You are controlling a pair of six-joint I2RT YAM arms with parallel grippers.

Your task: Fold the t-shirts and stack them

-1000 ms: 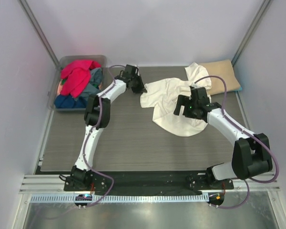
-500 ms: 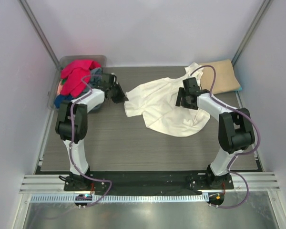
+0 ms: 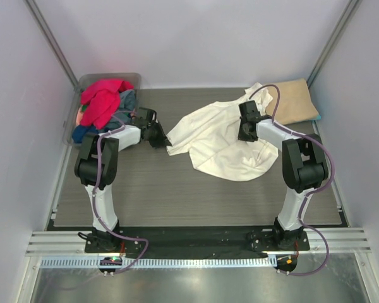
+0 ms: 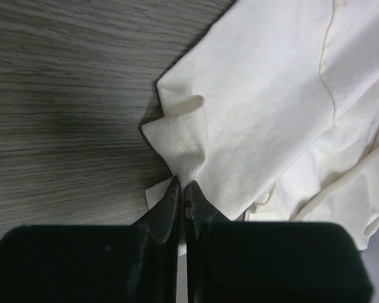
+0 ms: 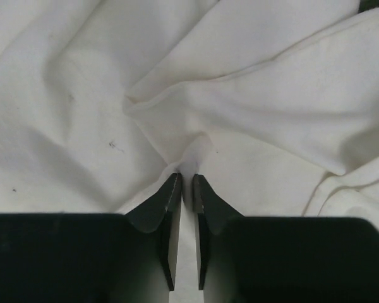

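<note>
A large cream-white t-shirt [image 3: 218, 142] lies crumpled in the middle of the table. My left gripper [image 3: 167, 140] is shut on its left edge; the wrist view shows the hem [image 4: 183, 142] pinched between the closed fingers [image 4: 184, 189]. My right gripper [image 3: 245, 134] sits low on the shirt's upper right part, jaws closed on a raised fold of cream fabric [image 5: 189, 161]. A tan-beige t-shirt [image 3: 294, 100] lies folded at the back right. Red [image 3: 101, 98] and blue-grey [image 3: 123, 104] shirts fill the tub.
The grey translucent tub [image 3: 88, 81] stands at the back left corner, close behind the left arm. Walls enclose the table on three sides. The wood-grain tabletop [image 3: 145, 189] lies bare in front of the cream shirt.
The right gripper moved down and back onto the shirt and closed from wide open onto a fold. The left gripper dragged the shirt's edge leftward, then barely moved.
</note>
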